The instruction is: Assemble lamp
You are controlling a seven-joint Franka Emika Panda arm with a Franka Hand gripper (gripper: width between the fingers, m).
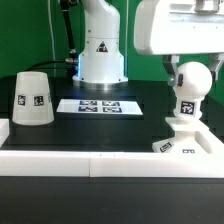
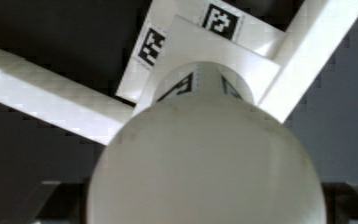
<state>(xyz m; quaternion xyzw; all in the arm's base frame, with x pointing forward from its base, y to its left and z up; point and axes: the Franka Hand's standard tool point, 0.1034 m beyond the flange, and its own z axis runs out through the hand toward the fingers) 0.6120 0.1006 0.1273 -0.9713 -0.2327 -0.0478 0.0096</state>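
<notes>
A white rail (image 1: 90, 158) runs along the near edge of the black table (image 1: 100, 128). Just behind it, toward the exterior view's right, sits the base (image 1: 180, 142), a low white angular block with black-and-white square tags on its sides.

The bulb (image 1: 190, 88) stands upright on the base, stem down and ball on top, with a tag on its stem. My gripper (image 1: 191, 74) comes down from above and sits around the ball. One dark finger (image 1: 172, 72) shows just beside the ball on the exterior view's left. My fingers press on the bulb.

In the wrist view, the rounded bulb (image 2: 202, 150) fills the lower middle of the picture. The tagged base (image 2: 194, 40) and white rails lie beyond it.

Well apart, toward the exterior view's left, the shade (image 1: 33, 100) stands on the table, narrow end up, a white cone with its top cut off and a tag on its side.

Farther back, near the middle, the marker board (image 1: 98, 105) lies flat. Behind it rises the white pedestal (image 1: 100, 50) with a triangle sticker. A green backdrop (image 1: 30, 35) closes the scene.
</notes>
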